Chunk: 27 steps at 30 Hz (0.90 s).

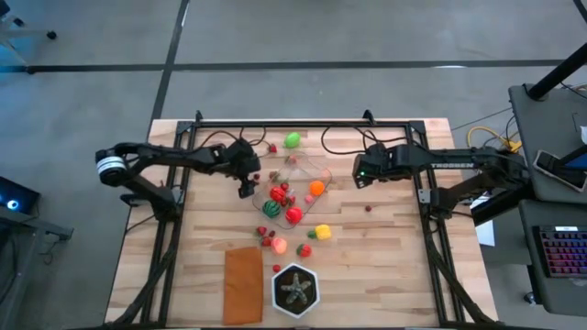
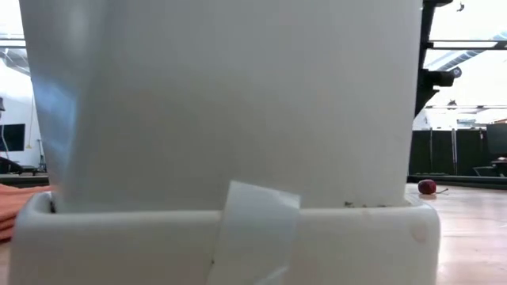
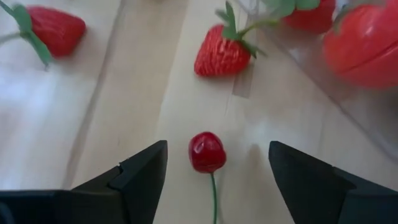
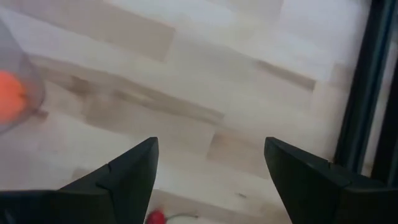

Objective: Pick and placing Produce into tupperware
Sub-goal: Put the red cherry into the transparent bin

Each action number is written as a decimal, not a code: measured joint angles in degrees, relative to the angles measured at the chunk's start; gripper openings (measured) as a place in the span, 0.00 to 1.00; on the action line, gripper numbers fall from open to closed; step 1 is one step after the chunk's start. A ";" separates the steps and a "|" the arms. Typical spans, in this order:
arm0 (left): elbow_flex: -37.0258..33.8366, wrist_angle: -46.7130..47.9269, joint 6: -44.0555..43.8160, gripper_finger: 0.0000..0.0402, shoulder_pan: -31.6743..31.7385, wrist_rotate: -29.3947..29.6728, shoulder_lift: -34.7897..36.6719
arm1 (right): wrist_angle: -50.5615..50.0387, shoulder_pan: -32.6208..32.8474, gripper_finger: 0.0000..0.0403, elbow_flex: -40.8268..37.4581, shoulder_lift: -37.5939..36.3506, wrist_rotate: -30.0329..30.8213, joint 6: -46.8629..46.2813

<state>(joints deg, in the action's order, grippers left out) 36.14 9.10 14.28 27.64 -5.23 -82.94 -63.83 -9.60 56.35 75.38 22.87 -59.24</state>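
The clear tupperware (image 1: 295,186) stands mid-table and holds an orange piece (image 1: 316,187) and red pieces. More produce lies on the wood around it: a green piece (image 1: 292,140), a yellow one (image 1: 323,232) and strawberries (image 3: 222,53). My left gripper (image 1: 246,190) is at the tupperware's left side, tilted down and open. Its fingers stand on either side of a small red cherry (image 3: 206,152) without touching it, and the cherry lies on the table with its stem toward the gripper. My right gripper (image 1: 359,170) hangs open over bare wood to the right of the tupperware wall (image 4: 18,93).
A green star-shaped plant in a white hexagonal pot (image 1: 295,289) and a flat orange-brown rectangle (image 1: 242,284) sit at the near edge. A black frame (image 1: 303,124) borders the table. One loose cherry (image 1: 369,208) lies right of the tupperware. A white object (image 2: 230,119) blocks most of the low view.
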 joint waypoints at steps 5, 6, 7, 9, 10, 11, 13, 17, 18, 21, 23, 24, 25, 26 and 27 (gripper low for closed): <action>-0.01 -1.33 -0.07 0.54 0.00 0.06 -2.97 | 0.29 -1.11 0.71 -0.89 -1.01 1.30 1.27; -0.01 -1.86 -0.23 0.52 0.00 0.15 -3.41 | 0.44 -1.38 0.71 -1.16 -1.06 1.31 1.32; 0.03 -2.10 -0.37 0.49 0.00 0.35 -3.80 | 0.57 -1.60 0.71 -1.46 -1.06 1.31 1.39; 0.64 -2.12 -0.44 0.45 -0.10 1.29 -4.44 | 1.42 -1.97 0.71 -2.03 -1.08 1.31 1.67; 0.94 -2.19 -0.44 0.43 -0.09 1.54 -4.79 | 2.04 -2.07 0.71 -2.29 -1.08 1.26 1.99; 1.24 -2.12 -0.44 0.41 -0.09 1.57 -5.05 | 2.54 -2.15 0.71 -2.49 -1.08 1.21 2.45; 1.77 -2.26 -0.43 0.37 -0.07 1.98 -5.52 | 3.38 -2.22 0.71 -2.69 -1.08 1.16 2.78; 2.19 -2.28 -0.39 0.31 -0.04 2.29 -6.06 | 3.40 -2.33 0.71 -2.79 -1.06 1.12 3.86; 2.17 -2.30 -0.39 0.30 -0.04 2.26 -6.17 | 3.39 -2.41 0.71 -2.79 -1.06 1.12 4.24; 1.99 -2.23 -0.39 0.26 -0.05 2.06 -6.18 | 3.47 -2.84 0.71 -2.79 -1.06 1.06 5.25; 1.99 -1.82 -0.42 0.24 -0.07 2.05 -6.18 | 3.64 -3.25 0.71 -2.79 -1.06 0.94 5.36; 2.01 -1.63 -0.42 0.23 -0.07 2.08 -6.16 | 3.76 -3.48 0.71 -2.79 -1.06 0.94 5.47; 2.01 -1.50 -0.42 0.22 -0.07 2.15 -6.12 | 4.09 -3.63 0.71 -2.79 -1.06 0.94 5.55; 2.01 -1.39 -0.42 0.21 -0.07 2.26 -6.12 | 4.48 -3.79 0.71 -2.79 -1.06 0.91 5.77; 2.00 -1.32 -0.42 0.21 -0.07 2.33 -6.09 | 4.67 -3.89 0.71 -2.79 -1.06 0.82 5.91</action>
<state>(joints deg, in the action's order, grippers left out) 38.14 7.78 13.87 27.57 -2.90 -89.03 -59.16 -13.48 53.56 74.32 23.70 -53.33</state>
